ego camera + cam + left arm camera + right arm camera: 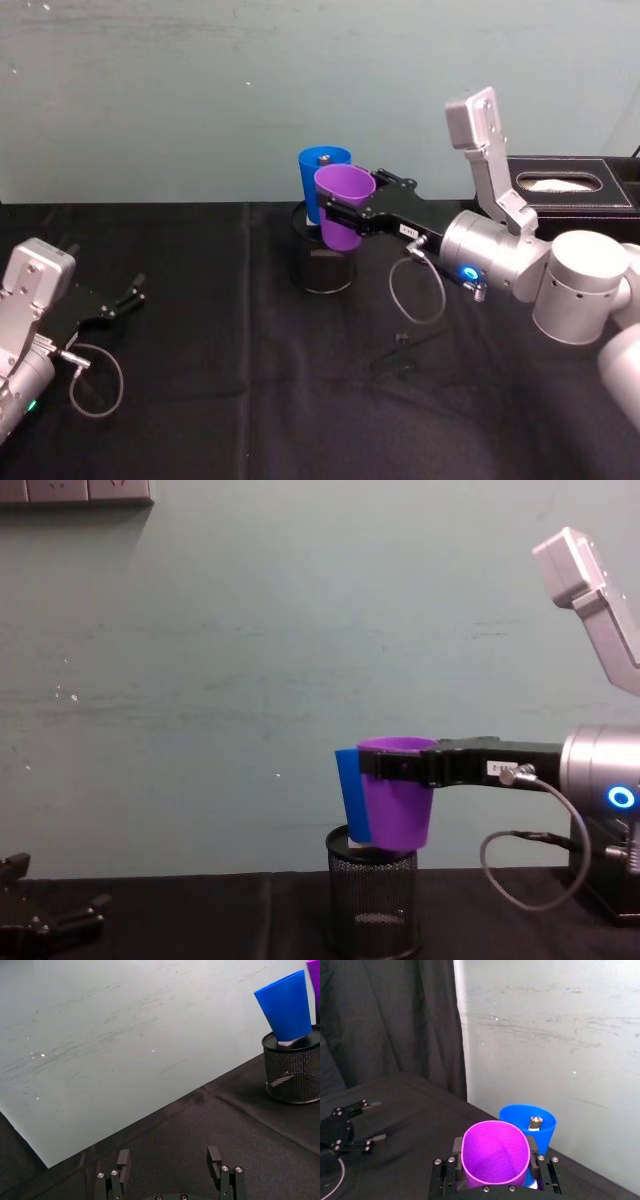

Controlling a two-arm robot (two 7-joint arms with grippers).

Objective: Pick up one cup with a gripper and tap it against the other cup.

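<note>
My right gripper (358, 197) is shut on the purple cup (343, 205), its fingers (457, 1149) clamping both sides just under the rim. It holds the cup upright in the air above the black mesh pen holder (322, 265). The blue cup (318, 170) stands in the top of that holder, leaning slightly. In the chest view the purple cup (396, 800) overlaps the blue cup (350, 792) and seems to touch its side. The right wrist view shows the purple cup (495, 1155) right against the blue cup (540, 1127). My left gripper (128, 297) is held open just above the table at the far left.
A black tissue box (565, 185) sits at the back right behind my right arm. Black cloth covers the table (230, 400), and a pale green wall stands close behind the cups. Cable loops hang from both wrists.
</note>
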